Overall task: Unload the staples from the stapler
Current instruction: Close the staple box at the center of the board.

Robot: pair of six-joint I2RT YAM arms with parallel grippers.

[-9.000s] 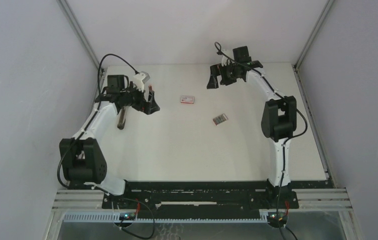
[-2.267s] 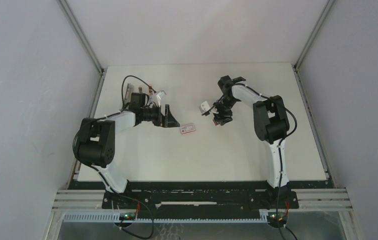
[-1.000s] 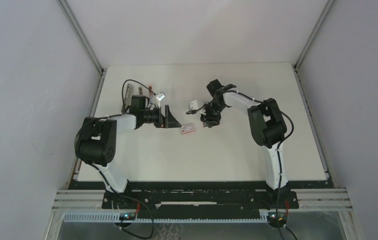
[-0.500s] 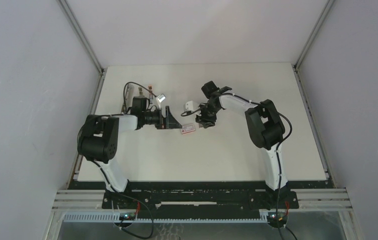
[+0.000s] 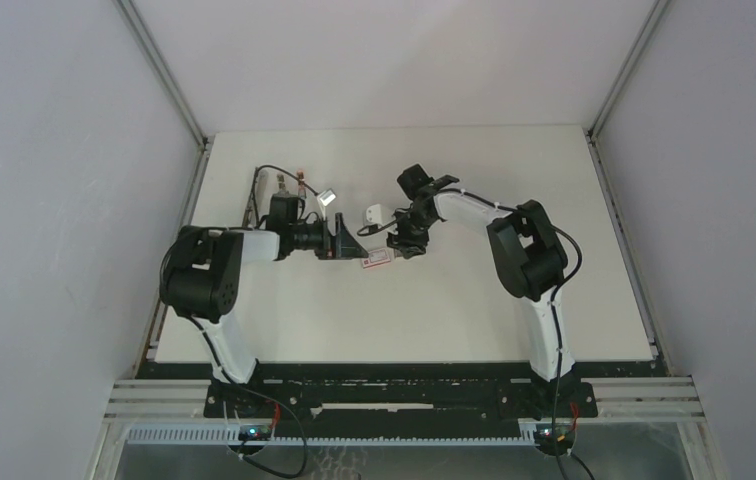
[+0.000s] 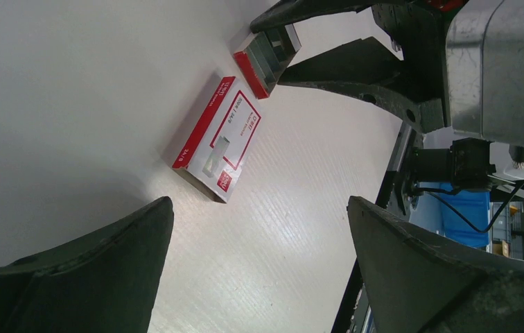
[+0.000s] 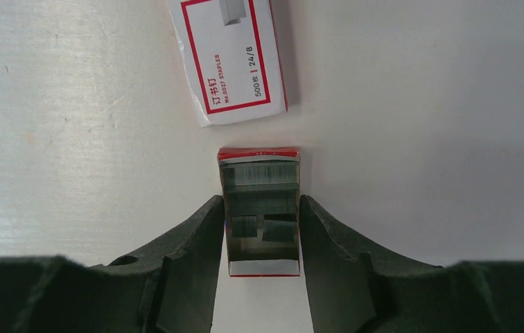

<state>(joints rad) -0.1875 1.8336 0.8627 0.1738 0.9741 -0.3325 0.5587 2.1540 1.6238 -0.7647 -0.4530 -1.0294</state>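
A small open red-edged cardboard tray (image 7: 260, 267) holds the staples (image 7: 259, 175), grey strips packed in rows. My right gripper (image 7: 260, 205) is shut on the tray's two long sides. In the top view it sits mid-table (image 5: 406, 243). Just ahead of the tray lies the flat red-and-white box (image 7: 228, 55), a small gap between them. My left gripper (image 6: 257, 208) stands open and empty, low over the table, facing the box (image 6: 219, 139) and the tray (image 6: 267, 59). The stapler (image 5: 257, 192) lies behind the left arm at the far left.
Both grippers meet around the box (image 5: 376, 258) in the middle of the white table (image 5: 474, 310). Grey walls close in the left, right and back. The left arm's elbow (image 5: 199, 275) sits near the table's left edge.
My right gripper has carried the tray leftward, close up to the red-and-white box. The left gripper has slid a little right toward the box, still open.
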